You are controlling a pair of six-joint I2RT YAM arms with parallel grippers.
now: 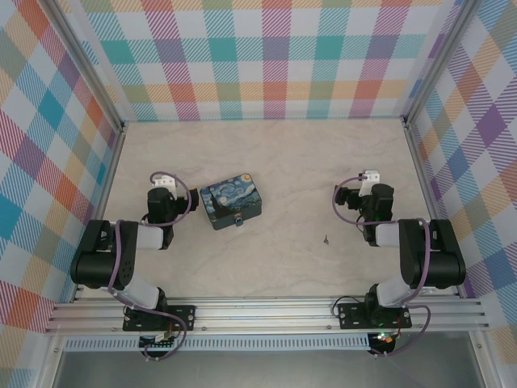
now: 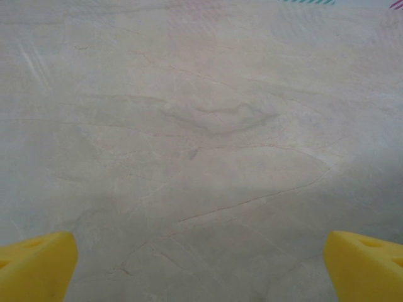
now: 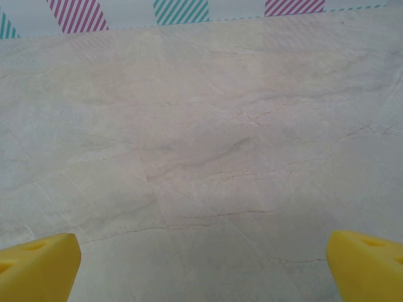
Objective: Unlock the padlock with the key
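Yellow fingers (image 2: 34, 267) of the left end effector (image 2: 201, 270) stand spread as wide as they go, with nothing between them and bare marbled worktop (image 2: 208, 126) below; it is just left of the tin (image 1: 232, 202). The right end effector (image 3: 201, 270) is likewise wide apart and empty, well to the right of the tin. The padlock (image 1: 240, 219) sits at the tin's near edge, seemingly touching it; its shackle is too small to read. The key (image 1: 325, 239) lies on the worktop right of the tin and slightly nearer, apart from both end effectors.
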